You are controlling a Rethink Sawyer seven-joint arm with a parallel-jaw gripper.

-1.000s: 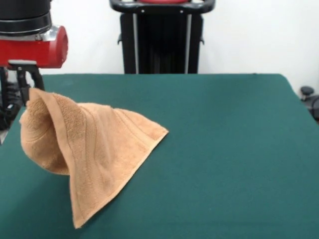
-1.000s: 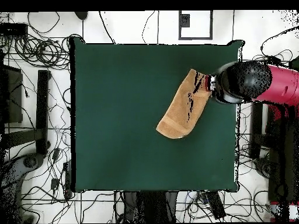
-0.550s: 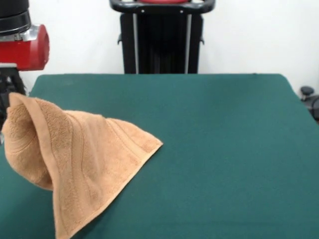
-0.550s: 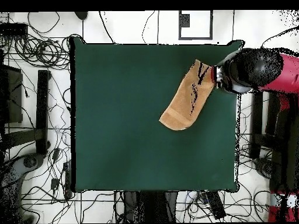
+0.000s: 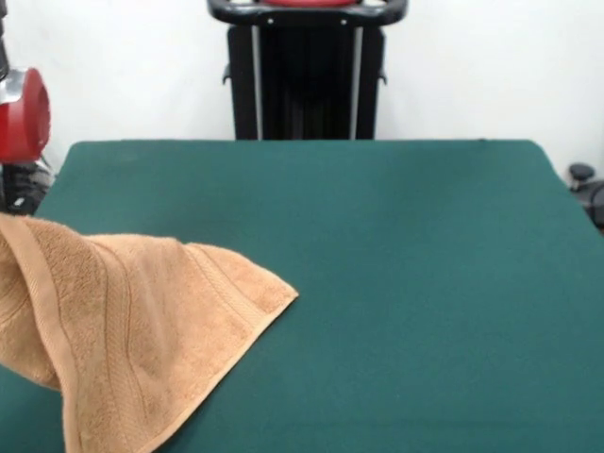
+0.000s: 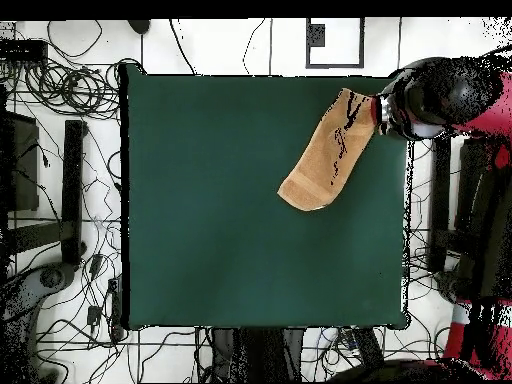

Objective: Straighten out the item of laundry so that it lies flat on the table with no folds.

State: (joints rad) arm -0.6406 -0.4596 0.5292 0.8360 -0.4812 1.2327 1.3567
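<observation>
**Towel lifted by one corner at the table's edge: handling notes**

The towel (image 5: 142,330) is a tan-orange terry cloth, here raised at one end and doubled over itself, so that you see a long fold running from the lifted end down toward the free corner (image 5: 291,294) that lies on the table (image 5: 406,245). In the overhead view the towel (image 6: 325,165) reads as a narrow, folded strip near one corner of the green surface, its high end at the table's edge and its rounded low end further in. Judge it as light, soft and wholly limp: it will drape from any held point, drag rather than slide cleanly on the felt-like cover, and keep no shape of its own. Nothing about it is fragile. Your best holds are the hemmed corners and borders, where the cloth is firmest; a corner opposite the one now lifted would let the fold open as you draw the two apart.

The arm (image 6: 440,95) sits over the towel's raised end, just beyond the table's edge. The gripper itself is closed on the towel; the raised cloth shows the hold.
</observation>
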